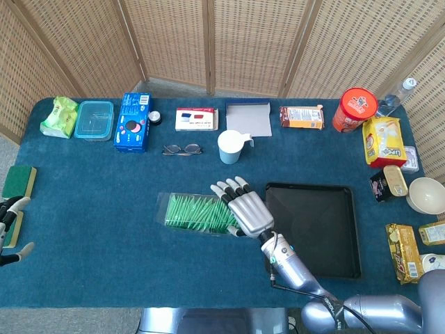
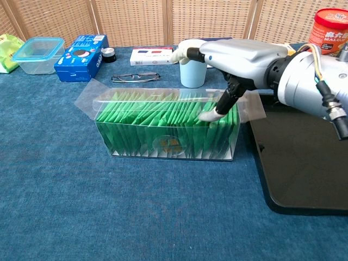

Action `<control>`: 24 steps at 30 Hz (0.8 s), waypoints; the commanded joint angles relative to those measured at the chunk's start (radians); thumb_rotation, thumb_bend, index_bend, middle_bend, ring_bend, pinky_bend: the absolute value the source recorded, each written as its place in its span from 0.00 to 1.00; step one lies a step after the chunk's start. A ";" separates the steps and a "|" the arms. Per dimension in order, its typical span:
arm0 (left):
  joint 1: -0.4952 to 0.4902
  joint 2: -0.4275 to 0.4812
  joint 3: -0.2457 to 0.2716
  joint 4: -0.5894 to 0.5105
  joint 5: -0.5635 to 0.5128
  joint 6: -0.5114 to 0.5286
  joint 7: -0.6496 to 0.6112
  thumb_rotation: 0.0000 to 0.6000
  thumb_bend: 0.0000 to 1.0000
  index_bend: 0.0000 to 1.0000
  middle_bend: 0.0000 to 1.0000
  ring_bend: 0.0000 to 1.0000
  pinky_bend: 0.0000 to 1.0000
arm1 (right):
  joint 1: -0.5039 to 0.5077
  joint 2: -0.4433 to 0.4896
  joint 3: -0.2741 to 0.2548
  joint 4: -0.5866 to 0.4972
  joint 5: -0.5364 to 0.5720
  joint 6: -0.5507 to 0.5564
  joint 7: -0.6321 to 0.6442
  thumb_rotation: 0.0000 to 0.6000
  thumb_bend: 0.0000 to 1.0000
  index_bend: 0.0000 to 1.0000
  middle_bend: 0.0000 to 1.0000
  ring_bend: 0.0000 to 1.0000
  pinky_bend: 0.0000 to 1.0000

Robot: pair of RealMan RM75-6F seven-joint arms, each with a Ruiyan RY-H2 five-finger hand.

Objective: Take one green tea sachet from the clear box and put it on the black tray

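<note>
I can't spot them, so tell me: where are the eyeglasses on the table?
In the head view, the eyeglasses lie left of centre toward the far edge, between the blue cookie box and the pale blue cup, just behind the clear box.

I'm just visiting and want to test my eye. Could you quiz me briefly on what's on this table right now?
1. True or false: the black tray already has a green tea sachet on it.
2. Which hand is over the clear box: (a) left hand, (b) right hand?
3. What stands just behind the clear box, beside the glasses?

Key:
1. False; the tray is bare.
2. (b); one of its fingers touches the sachets' tops.
3. A pale blue cup.
</note>
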State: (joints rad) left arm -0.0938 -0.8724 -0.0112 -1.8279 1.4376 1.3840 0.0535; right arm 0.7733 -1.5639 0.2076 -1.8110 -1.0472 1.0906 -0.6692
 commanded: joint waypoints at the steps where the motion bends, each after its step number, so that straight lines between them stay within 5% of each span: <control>1: 0.000 0.000 0.000 0.000 0.001 0.001 -0.001 1.00 0.20 0.12 0.13 0.14 0.24 | 0.000 -0.004 -0.001 0.009 0.001 0.017 -0.006 1.00 0.30 0.10 0.11 0.08 0.08; 24: 0.004 0.000 0.005 -0.004 0.008 0.008 -0.001 1.00 0.20 0.12 0.13 0.14 0.24 | 0.019 0.079 0.057 -0.053 0.044 -0.001 0.086 1.00 0.45 0.24 0.14 0.09 0.09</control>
State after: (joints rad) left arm -0.0895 -0.8723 -0.0057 -1.8316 1.4459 1.3926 0.0519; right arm 0.7870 -1.4872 0.2607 -1.8651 -1.0105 1.0948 -0.5822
